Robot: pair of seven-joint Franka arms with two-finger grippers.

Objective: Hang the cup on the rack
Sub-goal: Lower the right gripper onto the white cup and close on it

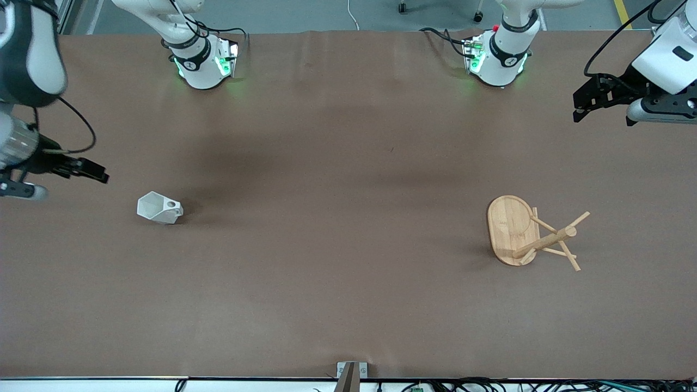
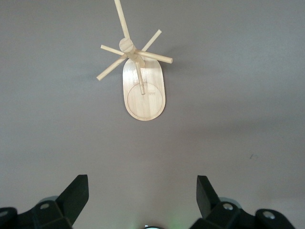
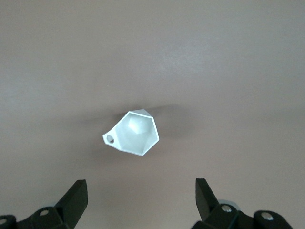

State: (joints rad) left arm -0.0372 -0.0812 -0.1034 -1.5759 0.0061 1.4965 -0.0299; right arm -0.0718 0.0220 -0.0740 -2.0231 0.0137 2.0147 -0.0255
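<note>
1. The right gripper (image 1: pixel 90 171) hangs in the air over the counter (image 1: pixel 337 218) at the right arm's end, fingers (image 3: pixel 76 195) spread wide and grasping nothing.
2. The cup (image 1: pixel 159 208) stands on the counter close to that gripper, nearer to the front camera than the right arm's base. The right wrist view looks down into its open mouth (image 3: pixel 137 132), so it sits upright, with the pierced handle tab (image 3: pixel 110 139) sticking out to one side.
3. The left gripper (image 1: pixel 585 103) waits over the left arm's end of the counter, released and empty, fingers (image 2: pixel 76 191) apart.
4. The rack (image 1: pixel 525 234) stands upright on its oval base toward the left arm's end, well apart from the cup, pegs (image 2: pixel 155 57) fanning from the central post (image 2: pixel 127 45).
5. Nothing is grasped yet; the task looks to be at its start.
6. Risks, as I judge them: the slanted facets may let the cup slip or twist when pinched; a grip covering the tab would block its hole; the hole is small against thin pegs, so a slight misalignment could miss or nudge the light rack and shift or tip it.
</note>
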